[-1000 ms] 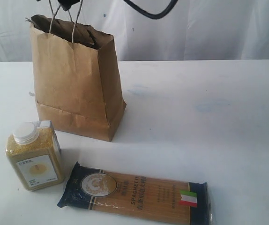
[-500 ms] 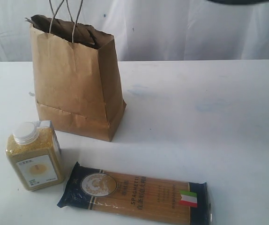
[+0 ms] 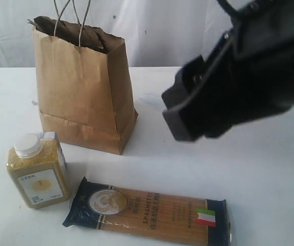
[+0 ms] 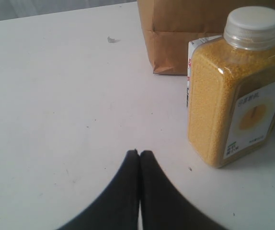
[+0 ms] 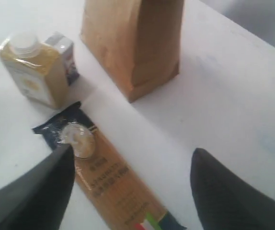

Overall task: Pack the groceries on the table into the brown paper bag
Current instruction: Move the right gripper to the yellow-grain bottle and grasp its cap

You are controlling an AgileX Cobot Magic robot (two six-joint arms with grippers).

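On the left of the white surface [image 3: 229, 169], our left wrist camera shows the left hand [image 4: 139, 153] pinched together on nothing, near the square clear bottle of yellow grain with a white cap [image 4: 238, 91]. The wrist views plainly show a small blue-silver carton [image 4: 195, 67] just beside that bottle. From outside we see only a sliver of it. The tall creased brown paper bag [image 3: 80, 87] stands behind, its cord handles cut off above. In front lies the blue-ended packet [image 3: 147, 210] reading "SPAGHETTI", its right end cropped. The bottle's label is too small to read. The right hand [image 5: 132, 149], a dark blur from outside, hangs spread wide and empty above the packet.
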